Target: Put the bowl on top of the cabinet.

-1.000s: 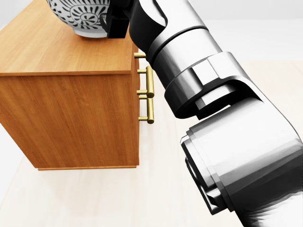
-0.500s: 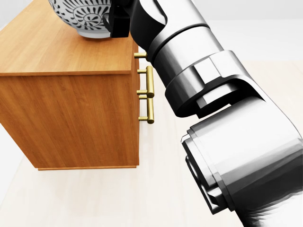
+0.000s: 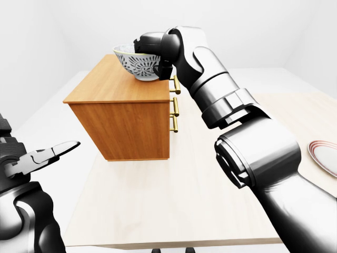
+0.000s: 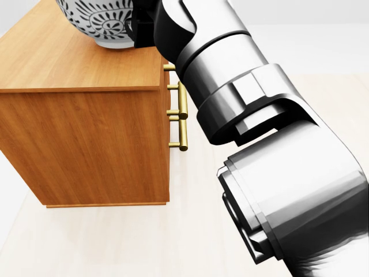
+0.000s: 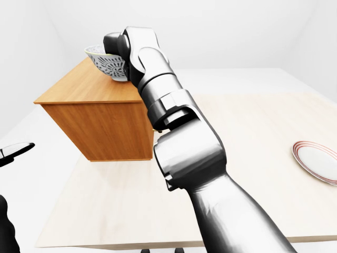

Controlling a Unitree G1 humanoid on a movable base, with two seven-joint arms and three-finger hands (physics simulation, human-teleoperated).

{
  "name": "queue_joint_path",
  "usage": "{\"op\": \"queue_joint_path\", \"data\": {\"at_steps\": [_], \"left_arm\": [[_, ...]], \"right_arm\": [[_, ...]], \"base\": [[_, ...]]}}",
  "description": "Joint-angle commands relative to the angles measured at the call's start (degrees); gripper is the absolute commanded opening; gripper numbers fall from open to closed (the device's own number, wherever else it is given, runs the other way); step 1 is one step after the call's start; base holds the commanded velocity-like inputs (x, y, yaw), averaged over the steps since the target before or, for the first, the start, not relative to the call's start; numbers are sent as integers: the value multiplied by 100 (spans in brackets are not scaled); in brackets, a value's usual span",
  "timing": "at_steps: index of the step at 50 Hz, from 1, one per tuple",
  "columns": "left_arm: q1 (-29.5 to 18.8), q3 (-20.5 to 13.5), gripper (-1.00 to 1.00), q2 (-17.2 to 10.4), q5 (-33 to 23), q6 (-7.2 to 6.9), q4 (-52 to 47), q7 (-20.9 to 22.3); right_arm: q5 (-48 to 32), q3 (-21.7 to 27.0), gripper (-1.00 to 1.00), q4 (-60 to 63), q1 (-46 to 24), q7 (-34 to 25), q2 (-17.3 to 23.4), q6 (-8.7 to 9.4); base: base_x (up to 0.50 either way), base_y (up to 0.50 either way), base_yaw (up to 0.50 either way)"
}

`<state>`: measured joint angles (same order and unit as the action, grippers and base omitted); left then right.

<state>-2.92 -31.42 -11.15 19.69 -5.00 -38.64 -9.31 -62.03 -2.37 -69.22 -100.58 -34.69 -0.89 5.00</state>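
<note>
A white bowl (image 3: 136, 64) with a dark blue pattern sits at the right end of the wooden cabinet (image 3: 126, 126) top, its base on or just above the wood; contact cannot be told. My right hand (image 3: 151, 51) is closed on the bowl's right rim, with its dark fingers over the edge. The head view shows the bowl (image 4: 98, 20) cut off at the top edge and the hand (image 4: 141, 26) beside it. My left hand (image 3: 51, 154) hangs low at the left of the left-eye view, open and holding nothing.
Brass drawer handles (image 3: 175, 108) stick out of the cabinet's right face, just under my right forearm. The cabinet stands on a pale table (image 3: 174, 200). A red-rimmed white plate (image 5: 316, 161) lies at the table's right edge.
My right arm has shifted slightly left with the bowl, which now sits a touch further over the cabinet top. The cabinet has not moved.
</note>
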Motion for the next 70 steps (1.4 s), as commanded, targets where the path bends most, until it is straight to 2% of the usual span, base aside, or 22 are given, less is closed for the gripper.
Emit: {"op": "queue_joint_path", "data": {"at_steps": [1,5,7,9,10,14,15,16,25,28,33,39,42,47,48,51,62,66,70], "left_arm": [[4,0,100,1,-1,0,12,0],[6,6,100,3,-5,0,7,0],[4,9,100,4,-11,0,16,-1],[4,12,100,5,-10,0,10,-1],[4,13,100,5,-13,0,16,0],[6,11,100,5,-11,0,10,-2],[4,11,100,5,-9,0,9,-3],[4,12,100,4,-11,0,11,-4],[4,16,100,5,-12,0,-6,-7],[3,7,100,4,-5,0,-8,-8],[2,10,100,5,-6,0,-7,-7],[2,13,100,7,-7,0,-6,-8],[0,13,100,4,-2,0,-20,-12],[1,14,100,6,-7,0,-8,-7],[0,15,100,6,-6,0,-5,-6],[-1,18,100,7,-11,0,6,-5],[17,9,100,15,-5,0,-19,-1],[21,1,100,16,-2,0,-31,1],[23,-1,100,16,-2,0,-33,3]], "right_arm": [[193,-249,-100,-17,88,-165,38,0],[181,-239,-100,-20,93,-144,29,0],[172,-240,-83,-26,99,-134,29,0],[155,-245,-76,-21,91,-134,32,0],[159,-237,-64,-19,80,-142,30,0],[147,-236,-46,-8,79,-148,26,0],[137,-241,-19,-18,80,-154,30,0],[140,-235,-5,-17,78,-154,28,0],[120,-236,4,-25,117,-125,29,0],[110,-238,26,-29,114,-121,39,0],[113,-231,48,-15,110,-114,31,0],[133,-216,54,-31,43,-107,31,0],[139,-210,75,-41,20,-60,39,0],[169,-187,81,-65,-61,92,71,0],[173,-180,99,-73,-87,159,82,0],[202,-160,100,-103,-149,343,103,0],[279,-68,100,-206,-555,1602,191,-16],[292,-72,100,-225,-653,2000,219,-179],[269,-50,100,-261,-802,2771,300,-367]], "base": [[0,0,0],[0,0,0],[0,0,0],[0,0,0],[0,0,0],[0,0,0],[0,0,0],[0,0,0],[0,0,0],[0,0,0],[0,0,0],[0,0,0],[0,0,0],[0,0,0],[0,0,0],[0,0,0],[0,0,0],[0,0,0],[0,0,0]]}}
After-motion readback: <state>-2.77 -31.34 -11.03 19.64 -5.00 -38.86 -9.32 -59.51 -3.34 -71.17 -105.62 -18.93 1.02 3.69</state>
